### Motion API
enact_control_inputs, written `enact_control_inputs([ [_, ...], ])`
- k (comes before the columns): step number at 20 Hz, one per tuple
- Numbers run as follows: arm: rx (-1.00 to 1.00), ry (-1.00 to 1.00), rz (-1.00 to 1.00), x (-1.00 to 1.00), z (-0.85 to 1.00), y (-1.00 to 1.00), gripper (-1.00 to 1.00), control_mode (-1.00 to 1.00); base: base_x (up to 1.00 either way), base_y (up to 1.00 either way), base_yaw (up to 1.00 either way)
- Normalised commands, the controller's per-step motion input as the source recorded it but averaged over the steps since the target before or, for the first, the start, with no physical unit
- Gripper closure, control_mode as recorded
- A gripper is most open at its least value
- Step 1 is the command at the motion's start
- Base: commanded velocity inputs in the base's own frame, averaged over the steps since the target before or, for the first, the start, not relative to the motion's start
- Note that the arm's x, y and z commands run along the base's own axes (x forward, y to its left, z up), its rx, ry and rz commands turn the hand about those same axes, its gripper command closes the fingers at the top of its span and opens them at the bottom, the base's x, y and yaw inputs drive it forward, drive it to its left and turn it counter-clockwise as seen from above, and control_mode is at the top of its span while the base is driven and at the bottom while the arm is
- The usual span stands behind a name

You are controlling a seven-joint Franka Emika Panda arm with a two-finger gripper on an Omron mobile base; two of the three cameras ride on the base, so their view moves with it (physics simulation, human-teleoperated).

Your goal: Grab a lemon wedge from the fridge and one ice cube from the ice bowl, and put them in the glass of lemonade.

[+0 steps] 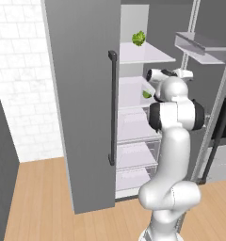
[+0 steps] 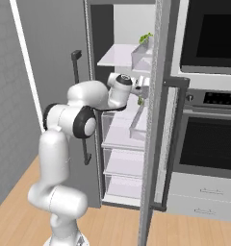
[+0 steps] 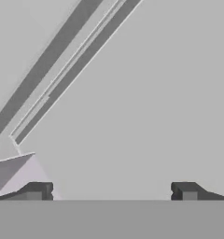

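Leafy green clump (image 1: pixel 139 38) on an upper white shelf. Black-fronted oven (image 2: pixel 211 141) with microwave (image 2: pixel 214 33) above it, in a column at right. Pale drawers (image 2: pixel 204 197) below the oven. Wood floor (image 1: pixel 37 197). White brick wall (image 1: pixel 20 80) at left.

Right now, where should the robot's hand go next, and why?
Probably down and in toward the lemon wedge on the fridge shelf. The gripper is open with nothing between its fingertips, and it faces plain grey wall rather than the wedge.
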Motion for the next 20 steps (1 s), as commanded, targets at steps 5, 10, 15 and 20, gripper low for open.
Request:
enact_control_inputs([
  [5,0.00,-0.01,-0.02,0.00,-0.48,-0.91,-1.00,-1.00,0.00,0.00,0.00],
  [10,0.00,-0.07,0.00,-0.14,0.10,-0.21,-1.00,-1.00,0.00,0.00,0.00],
  [15,0.05,-0.10,0.00,-0.32,0.52,0.61,-1.00,-1.00,0.00,0.00,0.00],
  [20,0.20,-0.04,0.00,-0.50,0.23,0.80,-1.00,-1.00,0.00,0.00,0.00],
])
